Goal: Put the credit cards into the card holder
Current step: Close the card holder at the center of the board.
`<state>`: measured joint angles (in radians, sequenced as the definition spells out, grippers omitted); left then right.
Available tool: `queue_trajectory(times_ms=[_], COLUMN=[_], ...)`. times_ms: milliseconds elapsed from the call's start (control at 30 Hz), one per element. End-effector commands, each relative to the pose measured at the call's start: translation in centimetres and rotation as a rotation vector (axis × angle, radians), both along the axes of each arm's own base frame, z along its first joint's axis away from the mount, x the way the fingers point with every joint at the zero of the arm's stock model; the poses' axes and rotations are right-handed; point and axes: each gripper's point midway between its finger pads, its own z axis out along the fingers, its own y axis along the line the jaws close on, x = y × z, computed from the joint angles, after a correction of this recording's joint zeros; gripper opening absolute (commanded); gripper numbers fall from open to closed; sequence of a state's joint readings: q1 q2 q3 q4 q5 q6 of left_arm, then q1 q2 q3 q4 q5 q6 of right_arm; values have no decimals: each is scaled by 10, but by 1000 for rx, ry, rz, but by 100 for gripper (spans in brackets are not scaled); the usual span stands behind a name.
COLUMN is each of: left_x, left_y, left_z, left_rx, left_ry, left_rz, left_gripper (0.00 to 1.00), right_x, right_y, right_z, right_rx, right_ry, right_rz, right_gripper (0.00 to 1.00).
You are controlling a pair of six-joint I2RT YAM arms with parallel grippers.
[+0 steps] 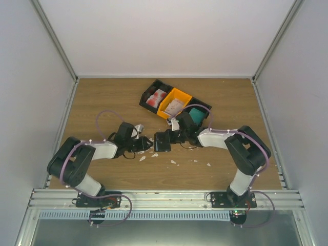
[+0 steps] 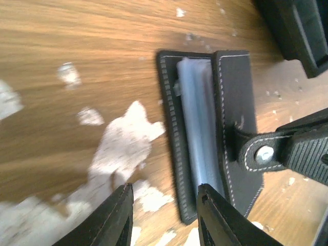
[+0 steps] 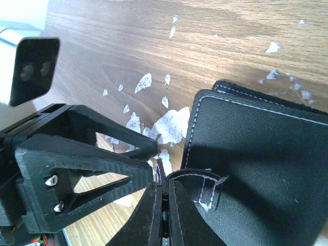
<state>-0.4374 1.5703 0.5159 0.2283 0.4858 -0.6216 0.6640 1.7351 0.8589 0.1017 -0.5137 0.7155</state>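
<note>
Black and stitched, the card holder (image 1: 162, 142) lay on the wooden table (image 1: 102, 102) near its centre, between your two grippers.

1. Right arm: it reached in from 4 o'clock, elbow raised and forearm low. The right gripper (image 3: 164, 187) was clenched on the holder's snap strap (image 2: 259, 154). The holder's two leaves stood slightly parted, with a pale bluish insert (image 2: 197, 118) between them. You could not tell whether that insert was a card.
2. Left arm: it reached in from 8 o'clock, low over the table. The left gripper (image 2: 165, 205) was released, fingers spread, with the holder's near corner between them. Contact could not be confirmed.
3. Credit cards: these sat in a row of bins at 12 to 1 o'clock of the holder. Red-and-white cards (image 1: 154, 99) were in the black bin (image 1: 154, 85), pale cards (image 1: 176, 106) in the orange bin (image 1: 180, 94), and a teal card (image 1: 196, 111) in the second black bin (image 1: 202, 104), just beside the right wrist.
4. Obstructions: white scraps (image 2: 123, 143) littered the table around the holder and under the left fingers.
</note>
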Motion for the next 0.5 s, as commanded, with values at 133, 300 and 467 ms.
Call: queue_trajectory(times_ms=[133, 300, 467], left_x=[-2, 0, 1], left_y=[37, 32, 21], left_z=[6, 24, 40], left_rx=[121, 86, 36], left_ry=[-51, -100, -140], left_rz=[157, 135, 76], left_gripper=[38, 39, 42], right_x=[-2, -2, 4], right_y=[21, 21, 14], right_z=[-5, -19, -29], right_rx=[105, 81, 16], right_ry=[21, 49, 52], right_rz=[55, 53, 17], right_gripper=[10, 27, 39])
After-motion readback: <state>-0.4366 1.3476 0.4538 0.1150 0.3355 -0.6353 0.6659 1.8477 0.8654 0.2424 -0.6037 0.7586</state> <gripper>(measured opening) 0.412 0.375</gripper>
